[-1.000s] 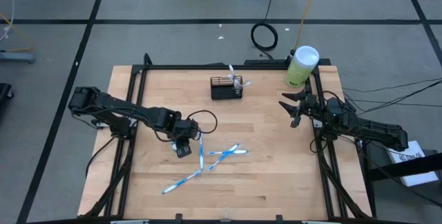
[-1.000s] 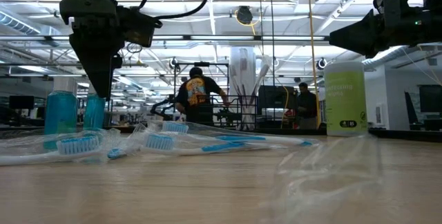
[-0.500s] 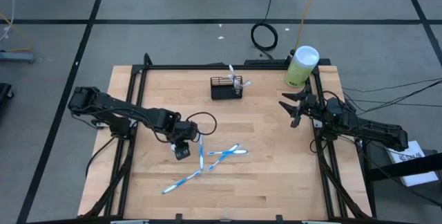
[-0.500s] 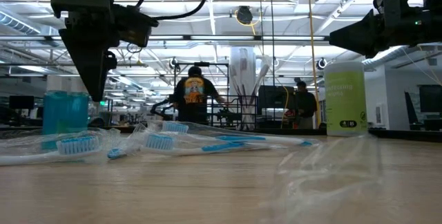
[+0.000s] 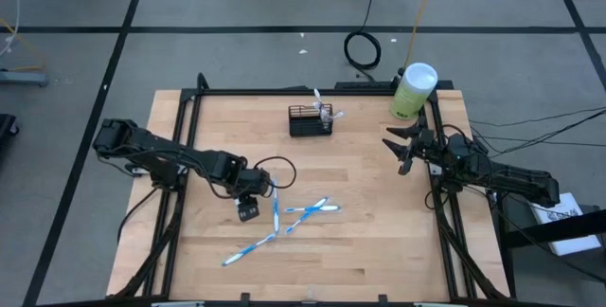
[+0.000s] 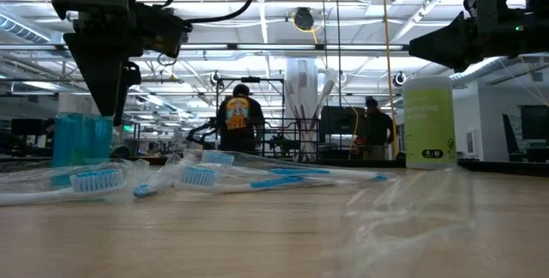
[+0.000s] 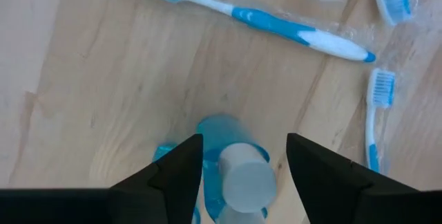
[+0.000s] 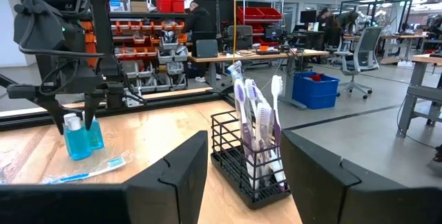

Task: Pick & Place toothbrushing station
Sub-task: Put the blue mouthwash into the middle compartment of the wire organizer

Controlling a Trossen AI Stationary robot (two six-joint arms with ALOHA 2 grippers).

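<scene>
The toothbrushing station (image 5: 311, 120), a black wire basket with toothbrushes upright in it (image 8: 252, 162), stands at the table's far middle. My left gripper (image 5: 248, 210) points down, open, over a blue bottle with a white cap (image 7: 242, 179) that stands upright on the table. Its fingers stand on either side of the cap. A second blue bottle (image 8: 95, 133) stands right beside the first. My right gripper (image 5: 398, 146) waits, raised and open, at the table's right edge; nothing is between its fingers.
Four blue-and-white toothbrushes in clear wrappers (image 5: 308, 209) (image 5: 276, 214) (image 5: 248, 247) lie on the wood just right of and nearer than my left gripper. A tall pale-green cylinder with a white lid (image 5: 414, 91) stands at the far right corner. People move in the room behind.
My left gripper has opened above the blue bottle: in the low view its fingertips were close together and now stand apart. It has shifted slightly sideways. My right arm has kept still.
</scene>
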